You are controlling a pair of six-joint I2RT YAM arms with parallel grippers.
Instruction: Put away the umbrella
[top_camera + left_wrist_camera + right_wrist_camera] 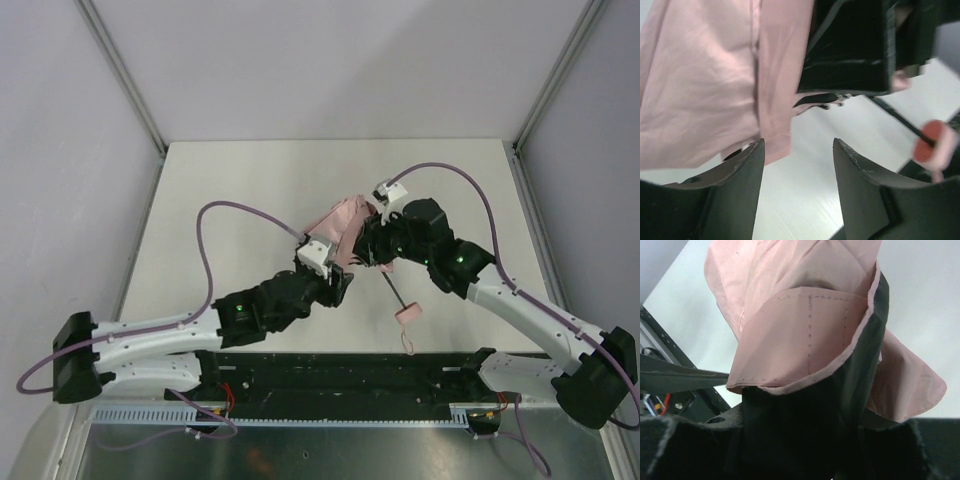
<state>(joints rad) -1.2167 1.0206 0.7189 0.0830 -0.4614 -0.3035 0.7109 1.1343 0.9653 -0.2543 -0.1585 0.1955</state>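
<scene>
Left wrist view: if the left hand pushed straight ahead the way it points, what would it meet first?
Probably the umbrella: its pink fabric hangs just past the open left hand, slightly off-centre. Only table shows through the gap itself, and depth is unclear.

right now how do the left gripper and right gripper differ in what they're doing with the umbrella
The left gripper has its jaws apart, with bare table showing between them. The right gripper is shut on the umbrella, dark lining bunched in its grip. Pink fabric only hangs beside the left gripper's edge, while it drapes right over the right gripper. Both sit at the canopy, away from the pink handle.
</scene>
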